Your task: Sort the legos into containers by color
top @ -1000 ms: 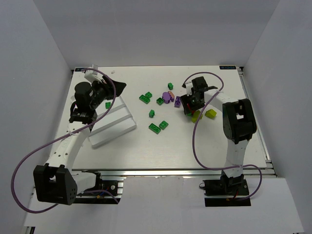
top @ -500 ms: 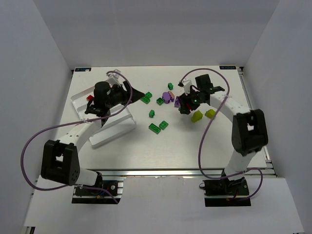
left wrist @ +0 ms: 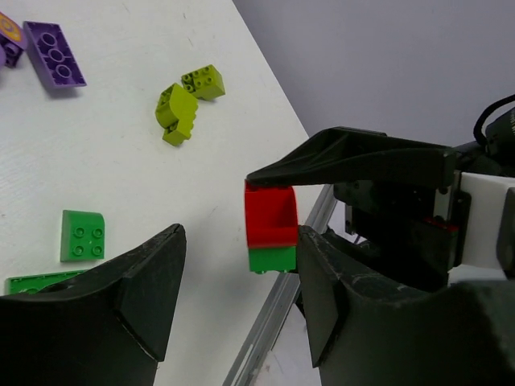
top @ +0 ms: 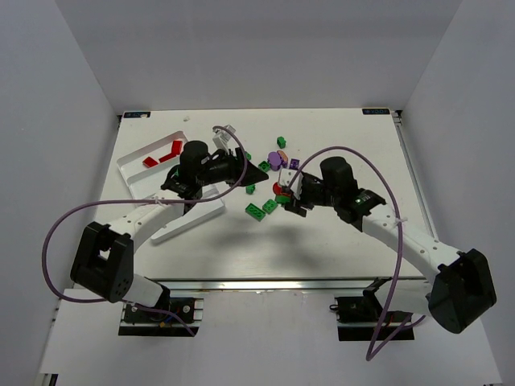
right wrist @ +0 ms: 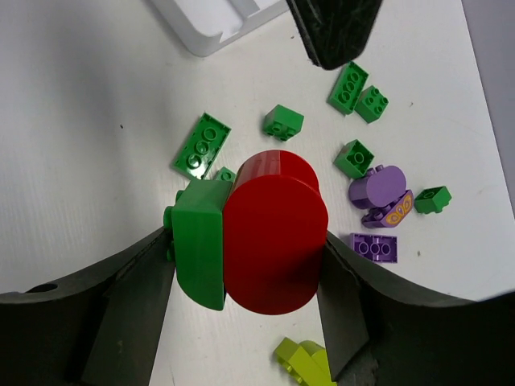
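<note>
While white walls (top: 241,56) box the white table (top: 386,137), right fingers (right wrist: 354,314) clamp red-green bricks (right wrist: 273,233), left fingers (left wrist: 145,281) parted

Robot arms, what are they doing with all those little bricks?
They are sorting toy bricks by colour. The right gripper holds a red rounded plastic brick stuck to a green plastic brick above the table. The left gripper is open, right next to that piece. Red bricks lie in the white plastic tray; green bricks and purple bricks lie loose.

The right tool (top: 282,195) holds a red lego (top: 278,190) beside green legos (top: 262,207).
</note>
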Controlling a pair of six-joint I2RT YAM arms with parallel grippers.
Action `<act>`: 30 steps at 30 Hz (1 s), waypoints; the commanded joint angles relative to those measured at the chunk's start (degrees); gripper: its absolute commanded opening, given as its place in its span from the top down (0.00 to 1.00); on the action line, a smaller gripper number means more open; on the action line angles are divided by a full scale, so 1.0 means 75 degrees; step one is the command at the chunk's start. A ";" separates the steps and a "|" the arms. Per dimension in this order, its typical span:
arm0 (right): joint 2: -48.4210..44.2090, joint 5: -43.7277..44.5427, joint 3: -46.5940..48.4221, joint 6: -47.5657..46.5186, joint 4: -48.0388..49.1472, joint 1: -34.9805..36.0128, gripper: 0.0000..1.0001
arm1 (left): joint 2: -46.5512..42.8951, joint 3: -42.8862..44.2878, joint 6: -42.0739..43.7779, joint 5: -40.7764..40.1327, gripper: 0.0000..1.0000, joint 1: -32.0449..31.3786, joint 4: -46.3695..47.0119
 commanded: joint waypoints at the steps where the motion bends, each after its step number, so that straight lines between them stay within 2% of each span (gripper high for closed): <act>1: -0.0312 0.0358 -0.0223 -0.0485 0.0922 0.0253 1.00 | -0.0189 0.0007 0.0249 0.0227 0.33 -0.0130 0.0228; 6: -0.0324 0.0522 -0.0282 -0.0602 0.1142 0.0441 1.00 | -0.0154 0.0100 0.0401 0.0438 0.33 -0.0236 0.0135; 10: -0.0359 0.0686 -0.0388 -0.0731 0.1262 0.0605 1.00 | 0.0021 0.0322 0.0857 0.0368 0.32 -0.0470 -0.0508; 21: -0.0242 0.1015 -0.0435 -0.0860 0.1391 0.1027 0.98 | 0.0209 0.0452 0.1139 0.0426 0.32 -0.0740 -0.0814; 30: -0.0172 0.1026 -0.0482 -0.0860 0.1402 0.1180 0.93 | 0.0350 0.0499 0.1139 0.0415 0.42 -0.0810 -0.0873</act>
